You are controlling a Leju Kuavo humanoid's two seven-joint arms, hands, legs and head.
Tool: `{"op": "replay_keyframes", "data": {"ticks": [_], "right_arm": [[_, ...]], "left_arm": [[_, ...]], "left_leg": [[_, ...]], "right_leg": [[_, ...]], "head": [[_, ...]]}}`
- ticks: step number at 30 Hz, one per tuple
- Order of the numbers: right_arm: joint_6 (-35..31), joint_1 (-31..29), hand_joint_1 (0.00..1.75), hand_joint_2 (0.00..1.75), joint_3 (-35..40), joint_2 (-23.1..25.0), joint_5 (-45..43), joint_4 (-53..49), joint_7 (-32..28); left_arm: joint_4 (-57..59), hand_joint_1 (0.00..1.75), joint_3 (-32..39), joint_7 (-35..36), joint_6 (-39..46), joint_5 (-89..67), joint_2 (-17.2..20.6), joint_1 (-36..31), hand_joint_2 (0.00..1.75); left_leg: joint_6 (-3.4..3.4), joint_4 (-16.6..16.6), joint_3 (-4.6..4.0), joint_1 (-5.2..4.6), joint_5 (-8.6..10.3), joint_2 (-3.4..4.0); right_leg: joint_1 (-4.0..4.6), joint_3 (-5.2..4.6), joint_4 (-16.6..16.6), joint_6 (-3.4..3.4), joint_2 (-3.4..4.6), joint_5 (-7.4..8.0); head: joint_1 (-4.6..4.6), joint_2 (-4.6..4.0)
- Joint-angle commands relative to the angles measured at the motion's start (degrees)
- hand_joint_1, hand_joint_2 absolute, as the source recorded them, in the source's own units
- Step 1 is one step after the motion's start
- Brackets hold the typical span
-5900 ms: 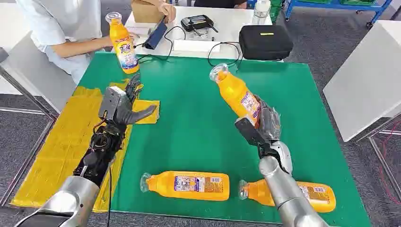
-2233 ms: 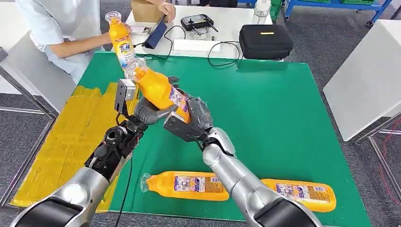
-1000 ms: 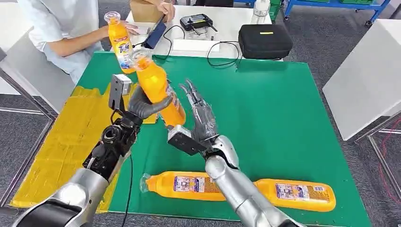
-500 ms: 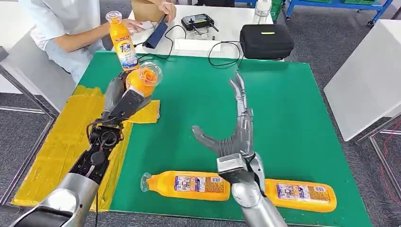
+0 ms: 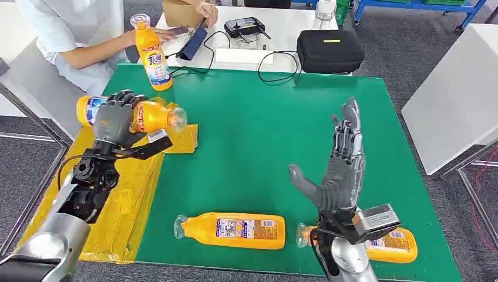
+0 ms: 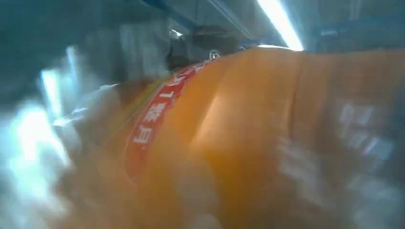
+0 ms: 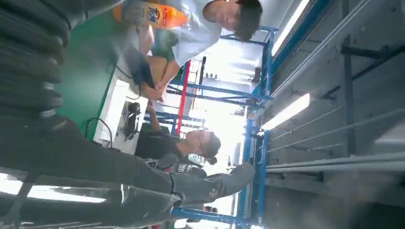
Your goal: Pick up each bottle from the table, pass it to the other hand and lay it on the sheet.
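My left hand [image 5: 116, 119] grips an orange bottle [image 5: 150, 115] lying sideways above the yellow sheet [image 5: 100, 188], cap end toward the green mat; the same bottle [image 6: 248, 138] looms blurred in the left wrist view. My right hand [image 5: 337, 170] stands open, fingers pointing up, over the mat's near right part. Two more orange bottles lie on the mat near its front edge, one in the middle [image 5: 232, 230], one at the right [image 5: 390, 244] partly behind my right wrist. A fourth orange bottle [image 5: 151, 54] stands upright at the far left corner.
A person [image 5: 76, 35] sits at the far left beside the green mat [image 5: 258, 123]. Behind the mat, a white table [image 5: 276, 26] carries a black case [image 5: 329, 51], cables and a controller. Another white table [image 5: 458, 94] stands to the right.
My left hand has taken the bottle from my right hand and carried it left over the yellow sheet. The right hand, having released it earlier, has drawn back to the right and stays open.
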Motion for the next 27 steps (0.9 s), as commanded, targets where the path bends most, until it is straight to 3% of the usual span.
{"op": "replay_keyframes", "data": {"ticks": [1, 16, 27], "right_arm": [[1.27, -2.09, 0.00, 1.75, -2.14, -1.81, -1.51, 0.85, 0.09], [1.81, -3.84, 0.00, 1.75, -1.63, -2.01, -2.34, 2.31, 0.88], [2.96, -6.80, 0.00, 1.75, -0.83, -1.96, -2.77, 6.06, 1.77]], "left_arm": [[12.26, 1.75, -0.72, -0.22, -1.91, -1.37, 4.87, -4.37, 1.75], [15.26, 1.75, -0.35, -1.58, -2.18, -1.45, 6.23, -3.96, 1.75], [17.85, 1.75, 2.69, -9.40, -3.01, 3.22, 7.18, -1.42, 1.75]], "left_leg": [[-0.05, 0.00, 0.26, 0.03, -0.11, -0.02], [-0.03, -0.01, 0.07, 0.02, -0.02, -0.02], [-0.05, -0.06, 0.30, 0.02, -0.10, 0.08]], "right_leg": [[-0.01, 0.25, -0.01, -0.09, 0.26, -0.09], [-0.01, 0.09, -0.01, -0.04, 0.10, -0.02], [-0.02, 0.30, -0.05, -0.07, 0.36, -0.05]], "head": [[0.02, 0.00], [0.00, 0.00], [0.00, 0.00]]}}
